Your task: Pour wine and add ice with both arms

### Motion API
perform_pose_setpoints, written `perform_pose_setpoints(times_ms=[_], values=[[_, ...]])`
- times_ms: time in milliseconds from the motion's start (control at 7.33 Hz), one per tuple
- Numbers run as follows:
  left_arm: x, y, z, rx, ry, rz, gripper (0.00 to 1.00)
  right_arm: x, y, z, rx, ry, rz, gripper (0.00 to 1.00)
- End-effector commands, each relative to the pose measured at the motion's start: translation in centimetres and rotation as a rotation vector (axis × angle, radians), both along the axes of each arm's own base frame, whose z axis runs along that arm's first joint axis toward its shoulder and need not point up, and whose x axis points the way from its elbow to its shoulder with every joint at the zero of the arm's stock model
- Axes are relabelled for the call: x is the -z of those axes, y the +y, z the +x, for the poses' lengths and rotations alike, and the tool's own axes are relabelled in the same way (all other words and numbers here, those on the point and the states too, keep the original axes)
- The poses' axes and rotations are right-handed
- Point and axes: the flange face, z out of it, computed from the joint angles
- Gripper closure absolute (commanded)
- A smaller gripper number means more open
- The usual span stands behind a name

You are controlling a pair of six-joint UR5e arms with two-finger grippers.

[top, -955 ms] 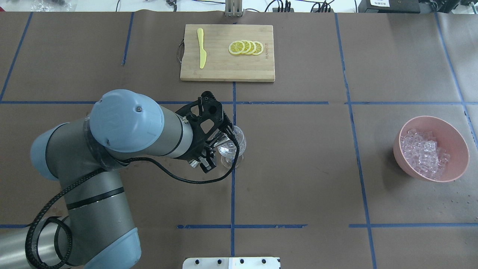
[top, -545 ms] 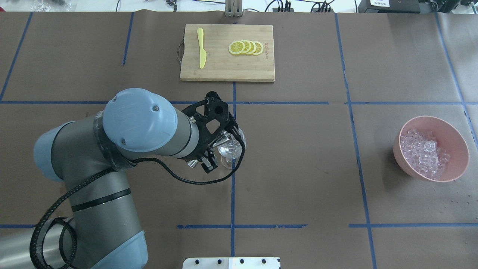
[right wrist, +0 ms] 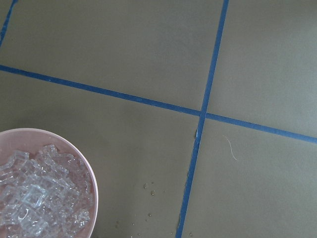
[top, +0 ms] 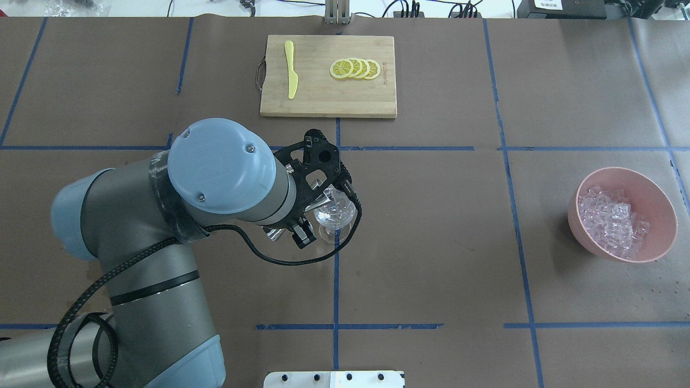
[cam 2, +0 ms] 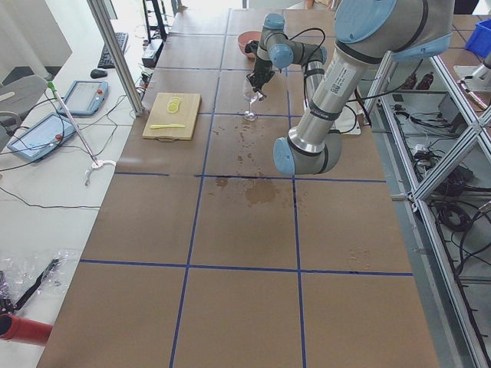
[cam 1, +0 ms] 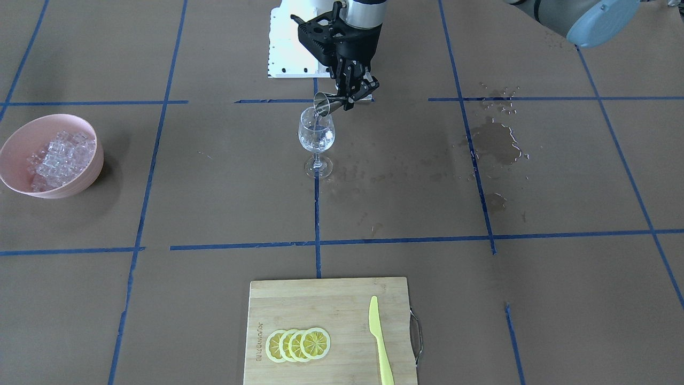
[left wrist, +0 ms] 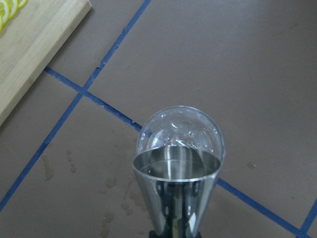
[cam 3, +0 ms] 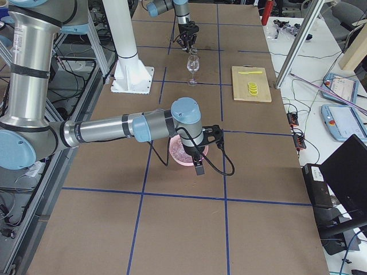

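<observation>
My left gripper [cam 1: 348, 98] is shut on a steel jigger [cam 1: 323, 103] and holds it tipped, its mouth over the rim of the clear wine glass [cam 1: 316, 136]. From overhead the jigger [top: 319, 201] covers part of the glass [top: 335, 216]. In the left wrist view the jigger [left wrist: 176, 188] looks bare steel inside, and the glass [left wrist: 181, 134] holds some clear drink. I can make out no dark wine. The ice [top: 612, 221] lies in a pink bowl [top: 660, 215]. My right gripper [cam 3: 198, 165] hangs beside that bowl; I cannot tell whether it is open or shut.
A bamboo cutting board [top: 328, 102] at the far middle carries lemon slices [top: 356, 68] and a yellow knife [top: 291, 69]. Wet brown stains [cam 1: 494, 144] mark the paper on the robot's left. A white base plate [cam 1: 291, 48] sits on the robot's side.
My left arm has swung right and its wrist has turned. The jigger is tipped further over the glass. The glass and bowl have not moved.
</observation>
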Motion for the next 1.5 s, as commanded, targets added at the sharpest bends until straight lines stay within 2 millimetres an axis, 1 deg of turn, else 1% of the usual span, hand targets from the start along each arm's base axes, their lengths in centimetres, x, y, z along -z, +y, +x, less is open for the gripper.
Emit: perform_pose_setpoints(times_ms=[0,409,545,1364], values=[[1.1,0.4,0.2,-0.011,-0.056,-0.012,1.00,0.0,0.0,0.0,0.001,0.000,0.000,0.00],[2.9,1.3,0.3,-0.012,-0.155,-0.036,1.00,0.0,0.0,0.0,0.000,0.000,0.000,0.00],[3.2,1.4,0.3,-0.014,-0.164,-0.038,1.00,-0.1,0.0,0.0,0.000,0.000,-0.003,0.00],[3.0,1.3,0.5,-0.013,-0.172,-0.041,1.00,0.0,0.0,0.0,0.000,0.000,-0.001,0.00]])
